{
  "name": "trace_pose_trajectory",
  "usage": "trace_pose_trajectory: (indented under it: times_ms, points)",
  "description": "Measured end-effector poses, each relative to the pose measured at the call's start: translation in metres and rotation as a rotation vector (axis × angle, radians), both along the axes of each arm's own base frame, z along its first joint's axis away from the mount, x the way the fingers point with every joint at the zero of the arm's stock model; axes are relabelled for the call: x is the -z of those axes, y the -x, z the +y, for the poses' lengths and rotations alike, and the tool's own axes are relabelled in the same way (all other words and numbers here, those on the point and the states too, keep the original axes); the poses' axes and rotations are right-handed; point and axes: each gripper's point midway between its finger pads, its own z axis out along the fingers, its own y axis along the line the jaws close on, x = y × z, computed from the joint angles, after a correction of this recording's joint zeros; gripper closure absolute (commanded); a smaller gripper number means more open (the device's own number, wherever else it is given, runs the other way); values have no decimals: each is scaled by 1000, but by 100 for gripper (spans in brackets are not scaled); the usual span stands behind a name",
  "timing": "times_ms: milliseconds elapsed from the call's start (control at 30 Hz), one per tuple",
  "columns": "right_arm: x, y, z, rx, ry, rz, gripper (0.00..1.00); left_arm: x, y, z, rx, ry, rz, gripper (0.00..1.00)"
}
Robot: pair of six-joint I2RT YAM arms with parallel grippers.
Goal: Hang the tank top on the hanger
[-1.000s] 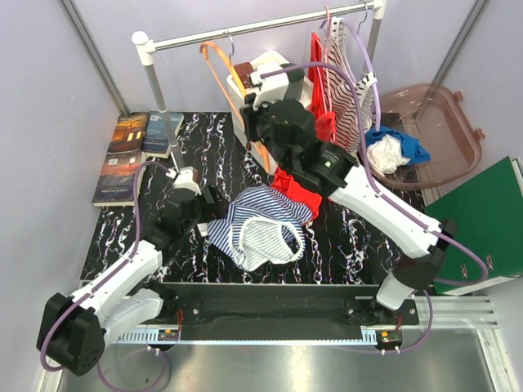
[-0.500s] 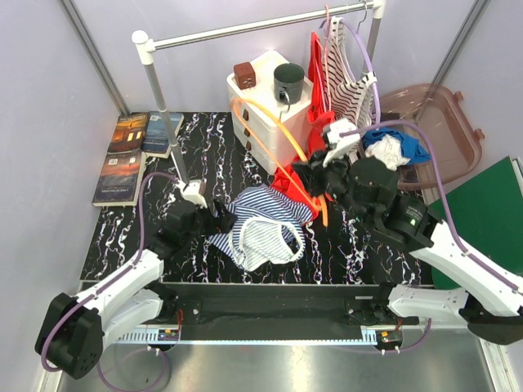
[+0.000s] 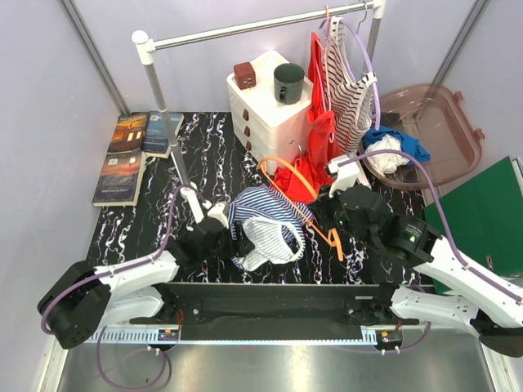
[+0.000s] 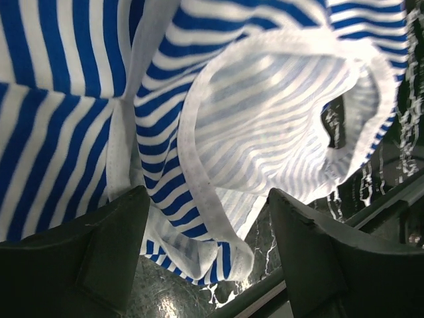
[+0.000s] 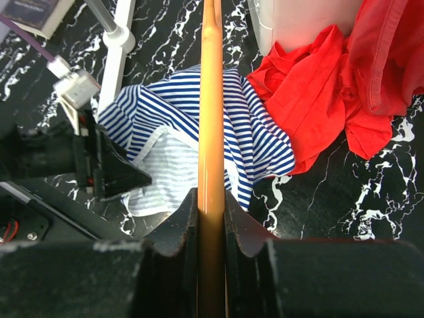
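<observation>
The tank top [image 3: 261, 222] was seen lying crumpled on the black marbled table [image 3: 204, 159], toward its front, with the blue-and-white stripes bunched and the paler inside of the cloth turned up around a white-bound opening. At its left edge the left gripper [image 3: 232, 238] was held low over the table. In the left wrist view its jaws were shown standing apart with the bound hem lying between them, and no clamp on the cloth was shown. The hanger [image 3: 334, 240] was held tilted just to the right of the top, its hook end toward the back of the table. It was gripped by the right gripper [image 3: 328, 214], whose fingers [image 5: 179, 228] were pressed tight against both sides of one orange bar in the right wrist view, with the top visible beneath that bar. Whether the hanger touched the cloth could not be told. A red garment [image 3: 296, 178] was heaped just behind the top, touching its far edge, at the foot of a white drawer unit [image 3: 265, 110] on which a dark cup [image 3: 288, 82] and a small brown box [image 3: 243, 74] were set. Behind, a dark-red striped top [image 3: 347, 90] was hung from a rail [image 3: 245, 30]. Books [image 3: 131, 155] were laid at the table's left, and a tinted tub [image 3: 441, 122] holding cloths was placed at the right.
</observation>
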Motion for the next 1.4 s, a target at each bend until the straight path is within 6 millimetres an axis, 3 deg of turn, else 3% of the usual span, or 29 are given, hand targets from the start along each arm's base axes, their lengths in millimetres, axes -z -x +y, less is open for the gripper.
trace_pose_trajectory:
  times_ms: [200,333,467,800,967,1400]
  points:
    - [-3,3,-2,5,-25,6,100,14,3,1,-34,-41,34,51]
    - [1,8,-6,-5,-8,23,100,9,-2,4,-72,-44,11,84]
    - [4,21,-12,-56,8,46,100,-3,-9,11,-117,-41,-38,99]
    - [-5,69,-16,-279,-12,108,100,-38,-35,49,-249,-116,-146,100]
    - [-1,81,-8,-360,-4,147,100,-35,-44,71,-303,-160,-135,100]
    - [31,82,20,-457,9,200,100,-56,-35,71,-258,-126,-161,100]
